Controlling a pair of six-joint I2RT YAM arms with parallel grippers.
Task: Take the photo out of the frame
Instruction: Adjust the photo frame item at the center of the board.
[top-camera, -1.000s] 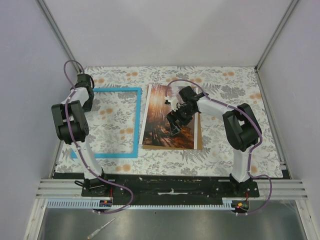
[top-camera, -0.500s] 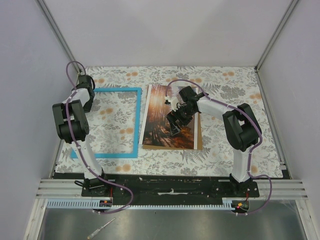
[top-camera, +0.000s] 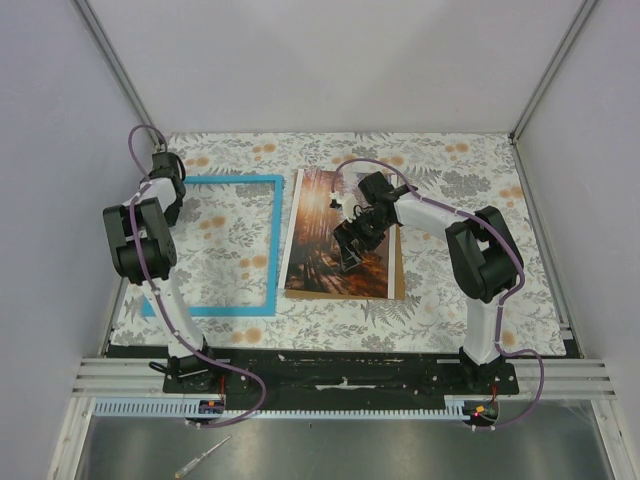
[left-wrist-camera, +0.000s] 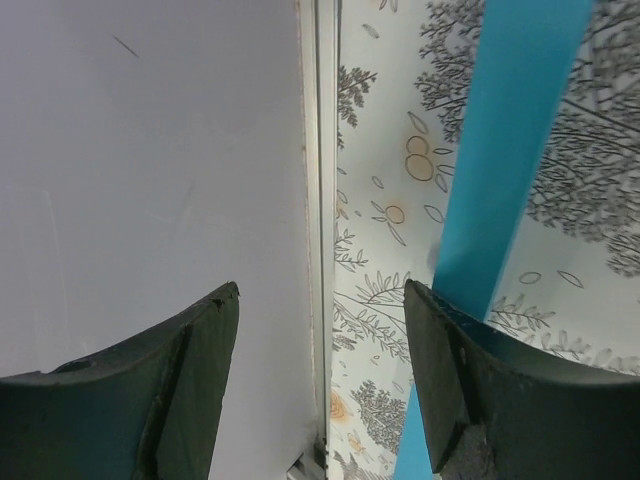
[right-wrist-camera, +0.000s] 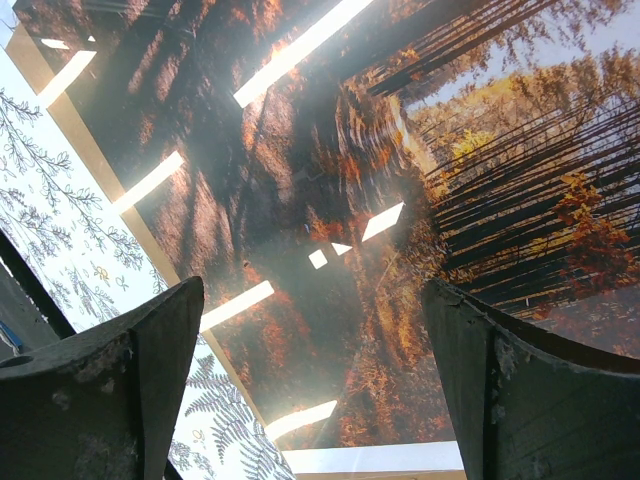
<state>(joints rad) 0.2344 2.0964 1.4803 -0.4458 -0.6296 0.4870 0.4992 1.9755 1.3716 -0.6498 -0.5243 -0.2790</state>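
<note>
The photo (top-camera: 338, 232), an orange-brown forest print with a thin white edge, lies flat on the floral cover, right of centre. It fills the right wrist view (right-wrist-camera: 350, 190). The blue frame (top-camera: 275, 245) lies apart from it on the left, with only floral cover inside its border. My right gripper (top-camera: 350, 256) hovers open over the photo's near half, its jaws (right-wrist-camera: 312, 295) wide with nothing between them. My left gripper (top-camera: 175, 207) is open by the frame's far left corner. In its wrist view the jaws (left-wrist-camera: 320, 300) straddle the table's edge rail, and the frame's blue strip (left-wrist-camera: 510, 150) runs past the right finger.
A brown board edge (top-camera: 399, 268) shows along the photo's right side. The grey side wall (left-wrist-camera: 150, 150) and a metal rail (left-wrist-camera: 322, 150) stand close to the left gripper. Enclosure walls ring the floral cover (top-camera: 450, 190). A black bar (top-camera: 330, 362) runs along the near edge.
The left wrist has shifted very slightly near the frame's far left corner. The right arm, photo and frame have not moved.
</note>
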